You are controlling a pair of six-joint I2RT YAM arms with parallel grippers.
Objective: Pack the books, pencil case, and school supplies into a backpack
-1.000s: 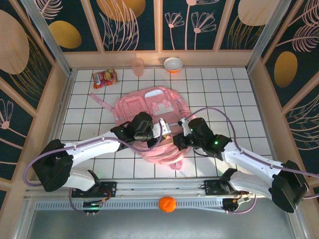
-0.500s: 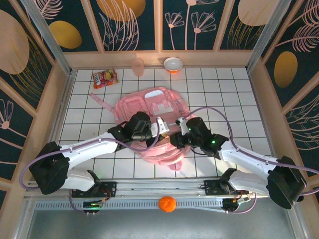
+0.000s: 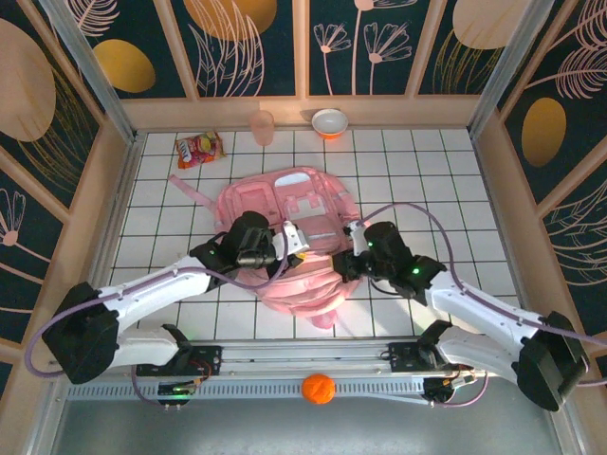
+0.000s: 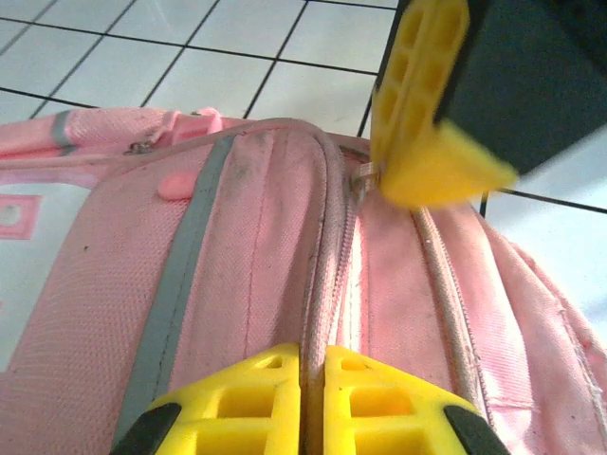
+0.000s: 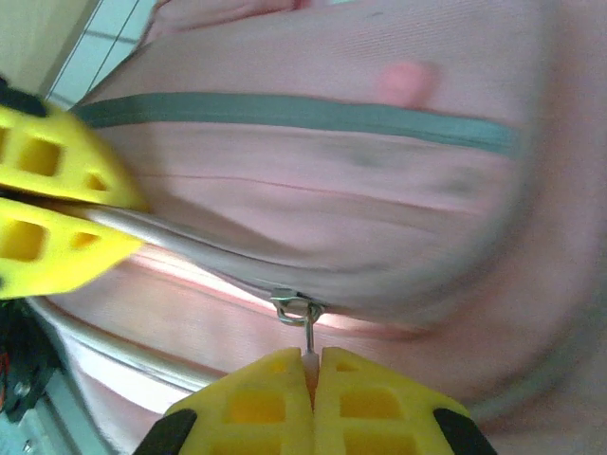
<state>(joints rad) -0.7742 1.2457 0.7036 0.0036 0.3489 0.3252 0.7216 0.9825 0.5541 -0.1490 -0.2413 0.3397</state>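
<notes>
The soft pink backpack point(image 3: 296, 204) lies flat in the middle of the white tiled table point(image 3: 446, 190). At its 7 o'clock side, the left claw point(image 4: 313, 365) has its blocky yellow fingers pressed together on a round corded edge of the woven cloth. At its 5 o'clock side, the right claw point(image 5: 311, 365) pinches the thin metal zipper pull point(image 5: 299, 310). A shiny red-orange snack packet point(image 3: 198, 149) lies at 11 o'clock.
</notes>
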